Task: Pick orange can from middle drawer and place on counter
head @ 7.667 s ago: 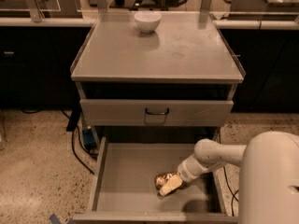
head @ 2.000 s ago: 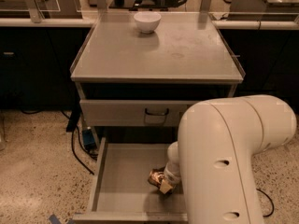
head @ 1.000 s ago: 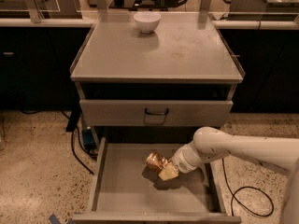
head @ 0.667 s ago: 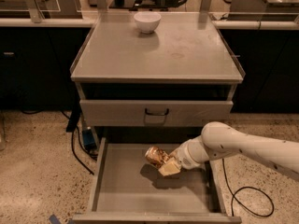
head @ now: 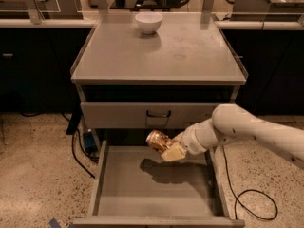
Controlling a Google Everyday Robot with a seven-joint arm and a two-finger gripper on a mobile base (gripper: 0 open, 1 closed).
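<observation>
Drawer stood open at the near edge, floor bare except for a shadow under the load. Above that floor, clear of it, the gripper reached in from the right on the white arm; jaws were closed on the can, which hung tilted with one end pointing up-left, just below the upper drawer front and close under its black handle. Judged step: carry the can out and up to the counter. To do it well, the can probably needed no drawing toward the open front before rising, since a straight lift looked likely to clear the handle and the counter lip. Grip should be kept firm, as a smooth tilted can may slip. Wrist would want rotating so the can comes upright before set-down. The near half of the counter suited the placement, well apart from the bowl at the back.
</observation>
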